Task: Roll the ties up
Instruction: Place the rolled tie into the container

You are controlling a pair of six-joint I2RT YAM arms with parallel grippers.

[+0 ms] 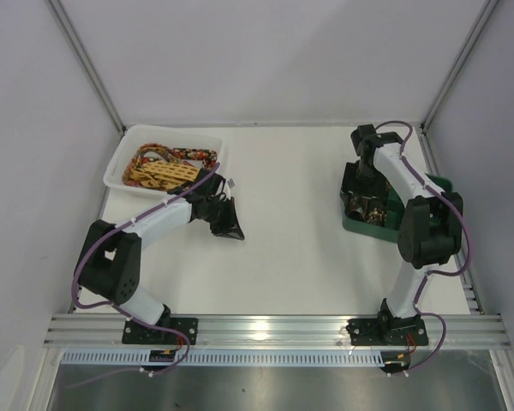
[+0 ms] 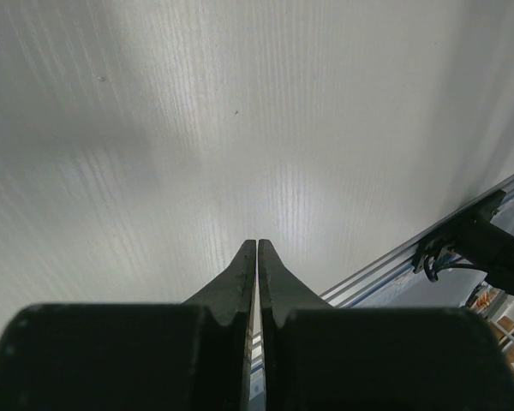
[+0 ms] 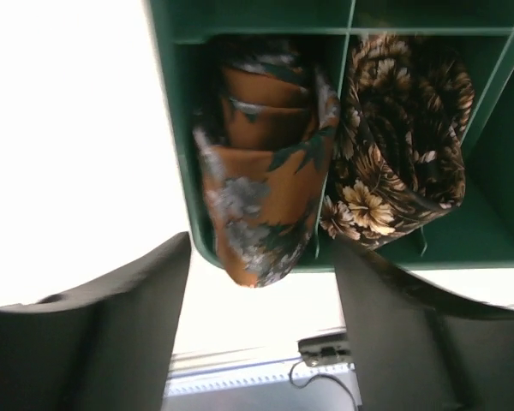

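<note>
A white bin (image 1: 118,168) at the far left holds loose ties: a yellow lattice one (image 1: 167,175) and a red-floral one (image 1: 188,155). My left gripper (image 1: 231,223) hovers over bare table just right of the bin; in the left wrist view (image 2: 257,245) its jaws are pressed together with nothing between them. A green compartment tray (image 1: 437,184) stands at the right. In the right wrist view, the tray (image 3: 176,128) holds a rolled orange and grey tie (image 3: 265,197) and a rolled brown floral tie (image 3: 403,154) in neighbouring compartments. My right gripper (image 3: 261,244) is open and empty above them.
An aluminium rail (image 1: 274,327) runs along the near table edge and also shows in the left wrist view (image 2: 385,261). White enclosure walls stand at the left, back and right. The right arm's base (image 2: 475,240) shows by the rail.
</note>
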